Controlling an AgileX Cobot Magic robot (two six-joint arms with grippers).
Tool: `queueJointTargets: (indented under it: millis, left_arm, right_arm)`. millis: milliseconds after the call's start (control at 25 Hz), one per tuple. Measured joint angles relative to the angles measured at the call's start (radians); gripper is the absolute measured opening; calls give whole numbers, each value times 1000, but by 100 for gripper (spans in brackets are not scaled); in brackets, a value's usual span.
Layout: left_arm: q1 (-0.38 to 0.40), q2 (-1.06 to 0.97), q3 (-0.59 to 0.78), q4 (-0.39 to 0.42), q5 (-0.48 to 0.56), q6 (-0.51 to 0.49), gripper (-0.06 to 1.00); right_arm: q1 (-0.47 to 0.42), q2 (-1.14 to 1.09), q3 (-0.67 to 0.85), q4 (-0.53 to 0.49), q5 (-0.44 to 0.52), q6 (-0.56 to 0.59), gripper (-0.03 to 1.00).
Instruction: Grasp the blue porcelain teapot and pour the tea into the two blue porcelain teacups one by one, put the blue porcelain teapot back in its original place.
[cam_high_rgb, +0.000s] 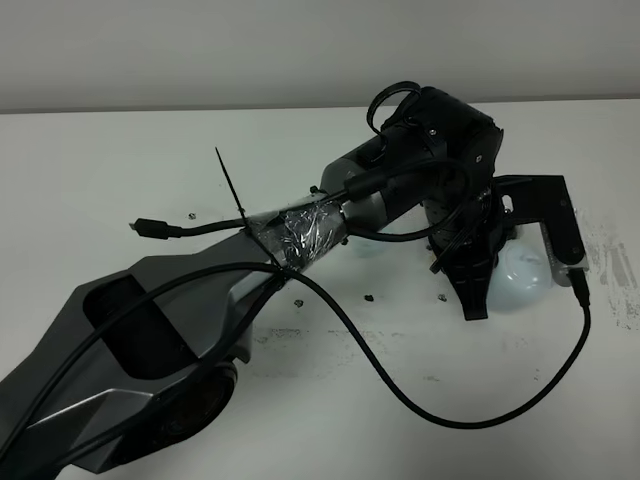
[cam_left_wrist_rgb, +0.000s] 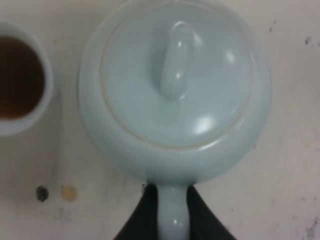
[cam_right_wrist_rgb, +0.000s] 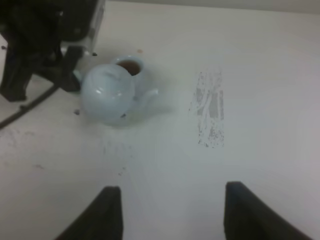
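The pale blue teapot (cam_left_wrist_rgb: 175, 95) is held upright above the white table, lid on. It also shows in the high view (cam_high_rgb: 525, 282) and the right wrist view (cam_right_wrist_rgb: 106, 95). My left gripper (cam_left_wrist_rgb: 172, 196) is shut on its loop handle (cam_left_wrist_rgb: 173, 220), a black finger on each side; in the high view it (cam_high_rgb: 470, 298) is just left of the pot. One teacup (cam_left_wrist_rgb: 15, 80) holding reddish-brown tea stands right beside the pot, and shows behind it in the right wrist view (cam_right_wrist_rgb: 130, 65). A pale shape under the left arm (cam_high_rgb: 366, 250) may be the other cup. My right gripper (cam_right_wrist_rgb: 172, 215) is open, empty, well away from the pot.
The left arm lies across the table (cam_high_rgb: 120, 180) from the lower left, with a black cable (cam_high_rgb: 450, 405) looping over the front. A small tea drop (cam_left_wrist_rgb: 69, 192) and a dark speck (cam_left_wrist_rgb: 42, 193) mark the table. A grey scuffed patch (cam_right_wrist_rgb: 210, 112) lies beyond the spout.
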Motion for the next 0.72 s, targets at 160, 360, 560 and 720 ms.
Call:
queueJointTargets:
  millis: [160, 360, 560, 720]
  left_arm:
    - [0, -51, 0, 52, 10, -47, 3]
    - [24, -115, 0, 131, 38, -91, 3]
    - [74, -156, 0, 142, 48, -117, 3]
    - [103, -172, 0, 153, 48, -122, 3]
  right_arm:
    - [0, 0, 0, 0, 0, 0, 48]
    - [0, 0, 0, 0, 0, 0, 48]
    - [0, 0, 0, 0, 0, 0, 48]
    - [0, 0, 0, 0, 0, 0, 48]
